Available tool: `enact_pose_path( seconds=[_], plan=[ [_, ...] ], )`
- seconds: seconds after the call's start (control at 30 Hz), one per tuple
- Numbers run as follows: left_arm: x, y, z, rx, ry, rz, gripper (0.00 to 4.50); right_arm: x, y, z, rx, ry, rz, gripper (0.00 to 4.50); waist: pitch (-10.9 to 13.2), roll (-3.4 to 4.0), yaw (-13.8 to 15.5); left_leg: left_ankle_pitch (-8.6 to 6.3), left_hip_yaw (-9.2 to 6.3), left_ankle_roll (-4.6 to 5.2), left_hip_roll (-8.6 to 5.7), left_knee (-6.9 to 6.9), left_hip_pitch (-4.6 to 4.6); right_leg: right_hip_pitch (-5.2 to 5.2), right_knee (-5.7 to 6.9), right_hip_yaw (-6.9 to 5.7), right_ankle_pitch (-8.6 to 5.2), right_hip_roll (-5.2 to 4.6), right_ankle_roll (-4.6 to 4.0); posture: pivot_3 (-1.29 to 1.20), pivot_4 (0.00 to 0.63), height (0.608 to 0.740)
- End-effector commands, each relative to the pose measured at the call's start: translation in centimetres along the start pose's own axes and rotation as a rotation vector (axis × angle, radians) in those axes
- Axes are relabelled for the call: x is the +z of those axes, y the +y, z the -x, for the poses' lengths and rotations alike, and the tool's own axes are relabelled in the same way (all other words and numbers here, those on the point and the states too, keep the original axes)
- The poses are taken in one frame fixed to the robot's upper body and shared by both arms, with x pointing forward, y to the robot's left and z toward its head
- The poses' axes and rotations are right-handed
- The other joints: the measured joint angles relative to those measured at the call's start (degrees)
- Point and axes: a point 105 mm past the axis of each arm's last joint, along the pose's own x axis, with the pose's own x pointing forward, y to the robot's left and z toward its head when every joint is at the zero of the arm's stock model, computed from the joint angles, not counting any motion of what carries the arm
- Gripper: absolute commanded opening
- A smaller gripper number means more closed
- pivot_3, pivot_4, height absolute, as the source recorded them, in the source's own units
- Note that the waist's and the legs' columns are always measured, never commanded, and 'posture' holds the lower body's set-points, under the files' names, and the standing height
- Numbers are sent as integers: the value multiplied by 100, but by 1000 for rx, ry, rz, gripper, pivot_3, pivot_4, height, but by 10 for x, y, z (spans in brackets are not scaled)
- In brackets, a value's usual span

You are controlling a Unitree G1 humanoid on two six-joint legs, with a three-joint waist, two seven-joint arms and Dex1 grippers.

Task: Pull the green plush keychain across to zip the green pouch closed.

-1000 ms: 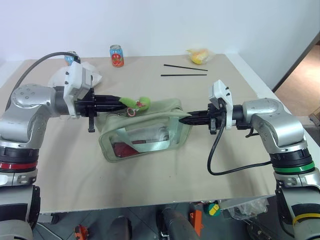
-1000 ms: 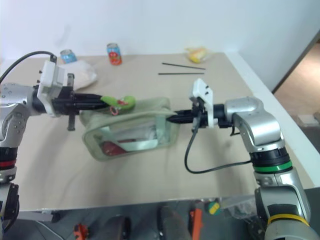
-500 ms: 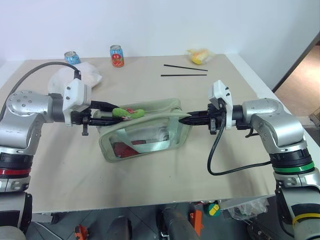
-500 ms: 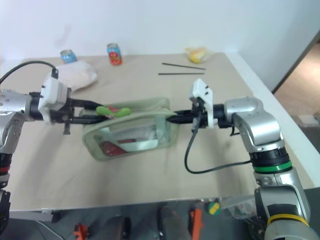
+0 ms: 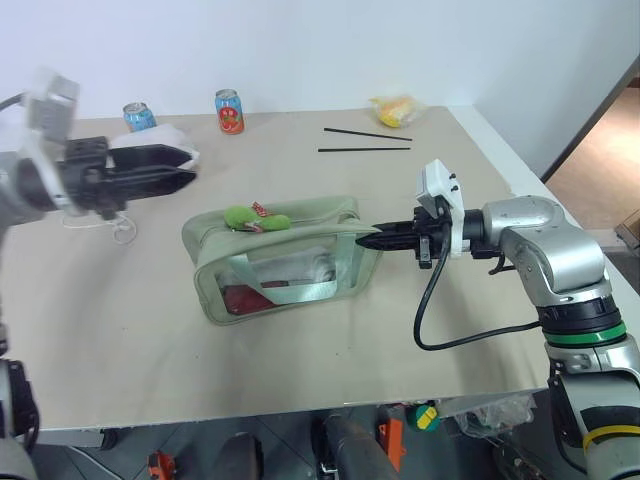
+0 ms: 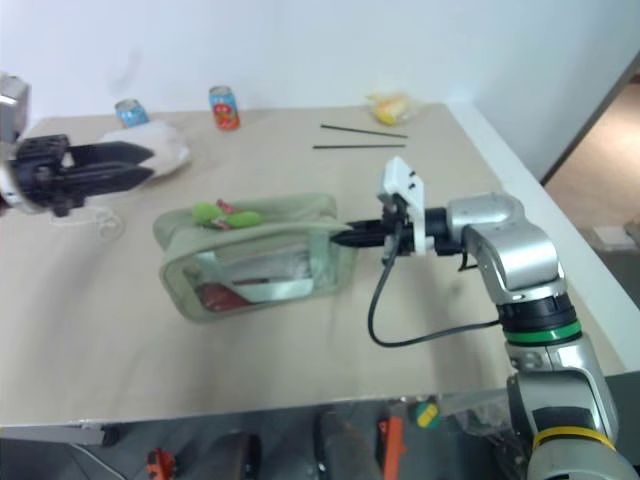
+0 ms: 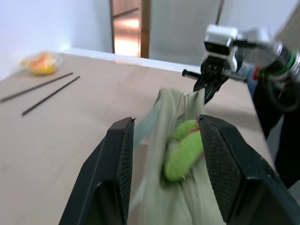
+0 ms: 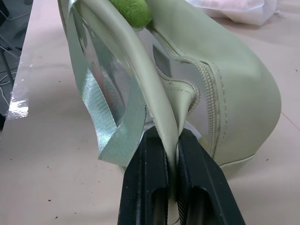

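The green pouch (image 5: 285,270) lies on the table with its clear window facing me and red contents showing. On its top, near the left end, rests the green plush keychain (image 5: 255,218) with its small red charm. My left gripper (image 5: 188,166) hovers up and to the left of the pouch, open and empty; in the left wrist view its fingers (image 7: 119,154) stand wide apart with the keychain (image 7: 183,150) beyond them. At the pouch's right end my right gripper (image 5: 366,240) is shut on the fabric, and its fingers (image 8: 152,178) pinch the pouch's edge (image 8: 164,117).
A white crinkly bag (image 5: 160,150) lies behind the left gripper. Two cans (image 5: 230,110) stand at the back edge, with two black sticks (image 5: 365,149) and a yellow bundle (image 5: 397,110) at the back right. The table's right edge (image 5: 520,180) runs past my right arm.
My left gripper has opened and let go of the keychain, then swung away to the left and upward. The keychain now rests on the pouch. The right gripper kept its hold.
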Motion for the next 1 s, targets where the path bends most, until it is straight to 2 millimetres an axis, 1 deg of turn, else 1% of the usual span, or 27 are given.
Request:
enact_pose_path(
  seconds=[0.03, 0.13, 0.23, 0.43, 0.53, 0.7, 0.8, 0.9, 1.0],
  plan=[
    [0, -8, 21, -4, 6, 36, 2219, 11, -3, 3, -9, -15, 45, 0, 0, 0, 14, 0, -1, 0, -1, -2, 0, 0, 0, -2, -2, -2, -3, 0, 150, 740],
    [-21, -18, 33, -7, 95, 68, 2219, 10, -3, 2, -6, -15, 44, 0, 0, 0, 28, 0, -3, 0, 0, -2, -4, -3, 0, -8, -3, -4, -5, 0, 150, 740],
    [-42, -30, 36, -19, 183, 76, 2219, 10, -3, 2, -2, -16, 44, 0, 0, 0, 35, 0, 1, -1, 1, -3, -6, -9, 1, -6, -5, -5, -8, 0, 150, 740],
    [-54, -51, 19, -77, 171, 102, 2219, 11, -3, 0, 3, -16, 45, 0, 0, -1, 40, 0, -3, -1, 2, -4, -7, -8, 1, -11, -6, -7, -10, 0, 150, 740],
    [-68, -58, 10, -81, 185, 117, 2219, 11, -3, 1, 3, -17, 46, 0, 1, 0, 29, 0, 1, -1, 3, -7, -3, -8, 2, -5, -6, -5, -10, 0, 150, 740],
    [-86, -60, 0, -63, 194, 141, 2219, 11, -2, 2, 0, -16, 45, 0, 0, -1, 42, 0, -4, -1, 5, -13, -1, -9, 2, -8, -7, -2, -12, 0, 150, 740],
    [-94, -54, -1, -18, 213, 121, 2219, 11, -2, 3, -4, -13, 44, 0, 0, -1, 44, 1, -2, -1, 0, -13, 1, -6, 2, -7, -6, -7, -11, 0, 150, 740],
    [-94, -49, 1, 14, 208, 105, 2219, 11, -2, 4, -7, -12, 43, 0, 0, -1, 41, 1, 0, -2, -1, -13, 0, -6, 2, -4, -5, -8, -9, 0, 150, 740],
    [-89, -43, 4, 44, 188, 101, 2219, 11, -2, 5, -9, -11, 42, 0, 0, -1, 41, 1, 0, -2, 0, -14, 0, -7, 2, -4, -6, -6, -10, 0, 150, 740]
  ],
)
